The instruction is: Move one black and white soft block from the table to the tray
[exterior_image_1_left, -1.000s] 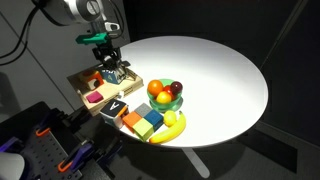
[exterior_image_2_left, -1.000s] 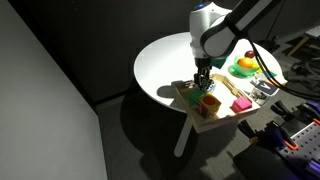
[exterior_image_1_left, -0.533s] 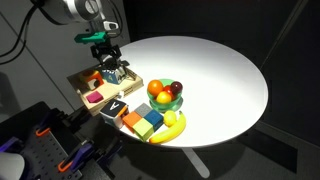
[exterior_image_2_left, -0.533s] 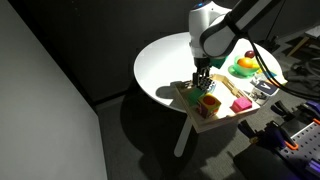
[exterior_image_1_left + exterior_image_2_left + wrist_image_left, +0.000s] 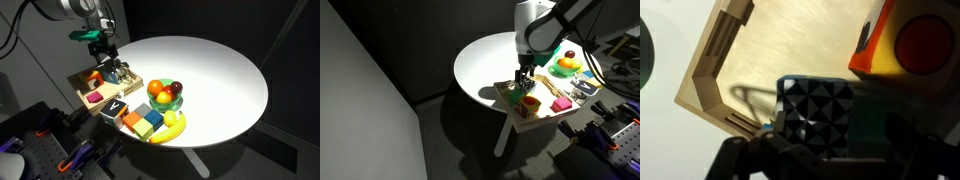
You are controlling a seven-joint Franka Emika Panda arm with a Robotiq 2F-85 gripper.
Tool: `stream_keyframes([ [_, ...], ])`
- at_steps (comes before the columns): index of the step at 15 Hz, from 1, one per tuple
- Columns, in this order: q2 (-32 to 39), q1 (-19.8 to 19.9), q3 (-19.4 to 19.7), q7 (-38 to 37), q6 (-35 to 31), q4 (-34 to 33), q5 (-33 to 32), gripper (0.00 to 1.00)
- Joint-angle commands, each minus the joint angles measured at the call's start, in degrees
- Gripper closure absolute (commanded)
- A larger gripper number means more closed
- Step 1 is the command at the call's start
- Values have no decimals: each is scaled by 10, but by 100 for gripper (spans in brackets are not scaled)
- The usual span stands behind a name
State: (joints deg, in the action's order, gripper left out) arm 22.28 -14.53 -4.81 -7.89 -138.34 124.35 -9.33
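Note:
The black and white soft block (image 5: 816, 115), patterned with small triangles, lies on the floor of the light wooden tray (image 5: 715, 70) in the wrist view. My gripper (image 5: 832, 152) is open just above it, with its fingers apart on either side and not touching it. In both exterior views the gripper (image 5: 106, 52) (image 5: 524, 73) hangs over the tray (image 5: 82, 83) (image 5: 542, 120) at the edge of the white round table (image 5: 215, 70) (image 5: 485, 60). The block shows below the fingers (image 5: 114, 72).
The tray also holds an orange-and-red block (image 5: 908, 40), a green block (image 5: 876, 118) and a pink block (image 5: 95, 97). Beside the tray are a black block with a white line (image 5: 117, 106), several coloured blocks (image 5: 146, 120), a banana (image 5: 172, 128) and a fruit bowl (image 5: 167, 93).
The gripper has risen a little above the tray. The black and white block stays on the tray floor.

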Motion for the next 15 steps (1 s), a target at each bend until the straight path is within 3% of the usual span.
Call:
stream_keyframes([
  [1,-55,11,-3,-33,5,52,24,0],
  [15,-194,34,-8,-91,101,145,42,0],
])
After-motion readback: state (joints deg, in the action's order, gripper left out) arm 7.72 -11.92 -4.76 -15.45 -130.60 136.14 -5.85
